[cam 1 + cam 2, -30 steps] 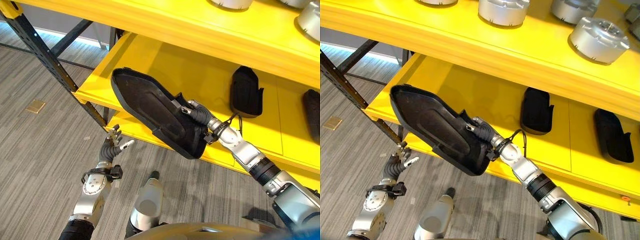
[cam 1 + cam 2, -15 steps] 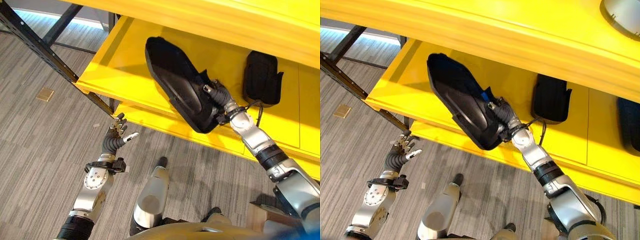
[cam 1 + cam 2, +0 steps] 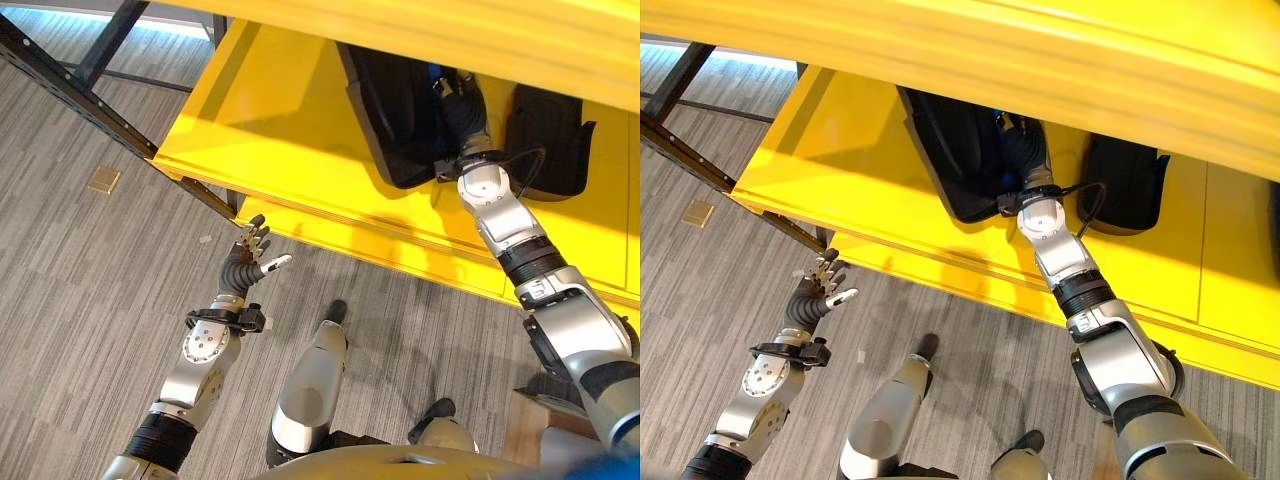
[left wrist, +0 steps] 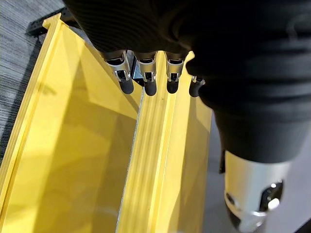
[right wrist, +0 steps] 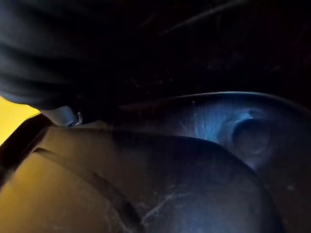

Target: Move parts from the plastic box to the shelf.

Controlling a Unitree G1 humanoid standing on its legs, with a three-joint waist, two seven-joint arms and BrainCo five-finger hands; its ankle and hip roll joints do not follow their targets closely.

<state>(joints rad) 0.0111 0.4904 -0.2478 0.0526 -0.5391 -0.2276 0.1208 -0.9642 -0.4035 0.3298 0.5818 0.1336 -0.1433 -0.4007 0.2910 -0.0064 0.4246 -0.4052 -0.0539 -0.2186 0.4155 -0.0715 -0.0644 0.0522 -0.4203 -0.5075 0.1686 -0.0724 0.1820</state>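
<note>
My right robot hand (image 3: 455,100) grips the black moulded part (image 3: 395,120) on the yellow shelf (image 3: 260,120), upper centre. Letting go carelessly could knock its black neighbour (image 3: 545,140). My left robot hand (image 3: 245,268) hangs relaxed, lower left.

No text, label, number or sign could be read anywhere in these views.
</note>
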